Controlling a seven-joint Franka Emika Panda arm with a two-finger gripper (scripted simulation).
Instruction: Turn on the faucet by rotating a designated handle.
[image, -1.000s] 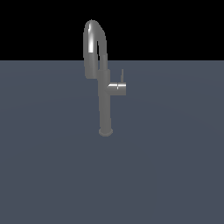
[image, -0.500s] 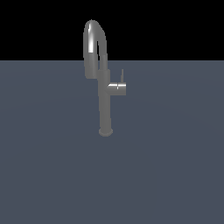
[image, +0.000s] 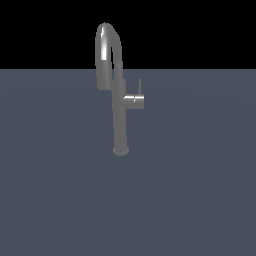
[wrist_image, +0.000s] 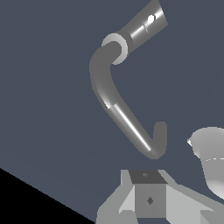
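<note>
The faucet (image: 119, 115) stands upright on the flat grey surface in the exterior view, with its arched spout (image: 107, 50) on top and a small round base (image: 121, 149). The short stub (image: 135, 101) sticks out toward the exterior view's right, and the thin handle (image: 139, 86) rises straight up from it. The gripper does not show in the exterior view. In the wrist view the faucet's curved spout (wrist_image: 118, 113) is seen from close by, with part of my gripper (wrist_image: 148, 194) at the picture's edge just short of it. I cannot tell how the jaws stand. The handle is not plainly visible there.
The faucet stands on a wide flat dark grey surface (image: 60, 200), with black background behind it. In the wrist view a pale rounded shape (wrist_image: 212, 157) shows beside the gripper; I cannot tell what it is.
</note>
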